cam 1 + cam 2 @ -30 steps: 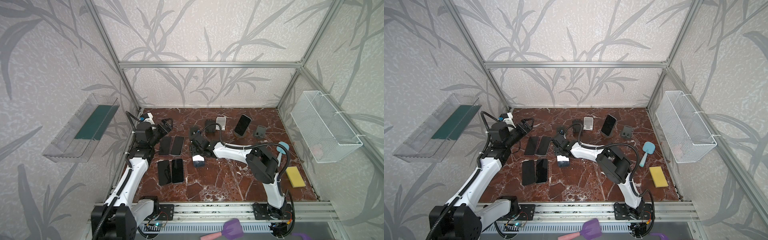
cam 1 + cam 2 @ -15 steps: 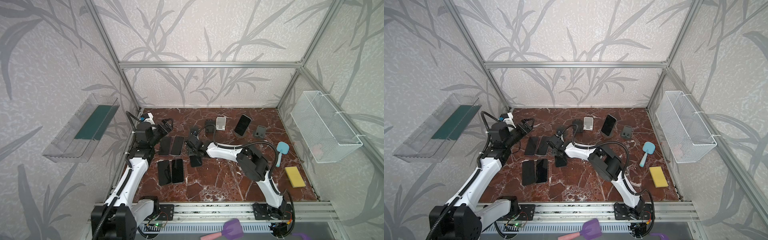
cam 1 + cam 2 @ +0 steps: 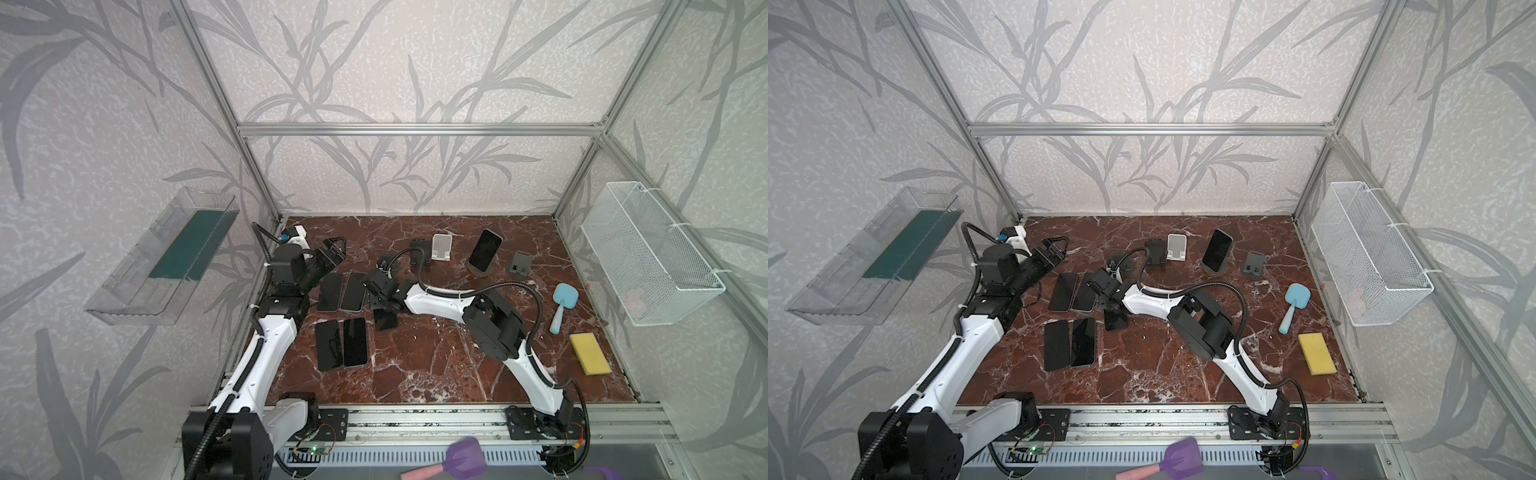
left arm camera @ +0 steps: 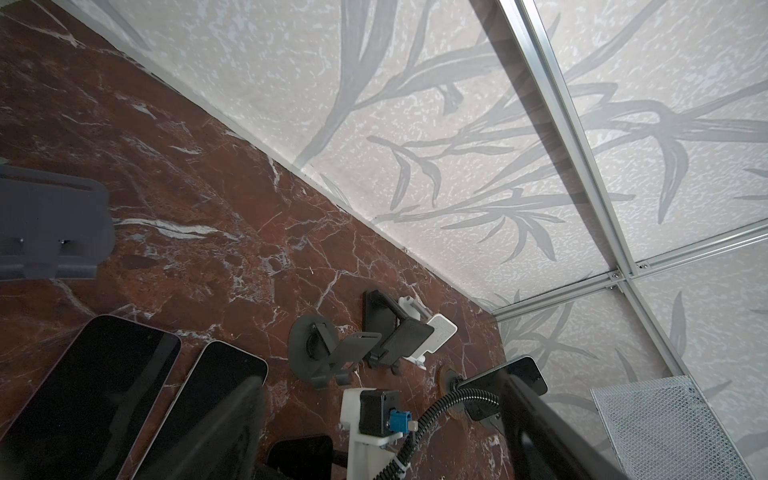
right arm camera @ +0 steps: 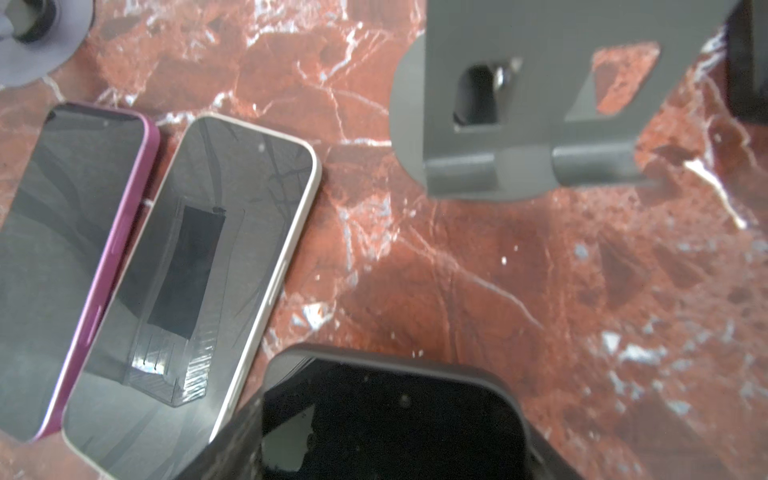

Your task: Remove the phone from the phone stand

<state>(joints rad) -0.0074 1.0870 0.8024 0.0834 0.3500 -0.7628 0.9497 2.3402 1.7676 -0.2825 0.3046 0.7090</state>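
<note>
The left claw (image 3: 337, 249) hangs over the counter (image 3: 436, 365) near the left wall, jaws wide with nothing between them. To its right and nearer the front, four flat phones (image 3: 354, 341) lie face up in two pairs. The far pair, a pink-edged phone (image 5: 62, 249) and a white-edged phone (image 5: 199, 270), sits just left of the right claw (image 3: 381, 308).

That claw reaches across the middle and points down, its jaws narrowed onto the top end of the black phone (image 3: 386, 322). The black phone hangs directly under the claw, screen up and tilted, close beside the white-edged phone. Whether its lower end touches the counter is hard to tell.

Just beyond the right claw stands an empty grey stand (image 5: 519, 124), apart from the black phone. Well to the claw's right, toward the back wall, a propped phone (image 3: 484, 249) leans on its own stand.
</note>
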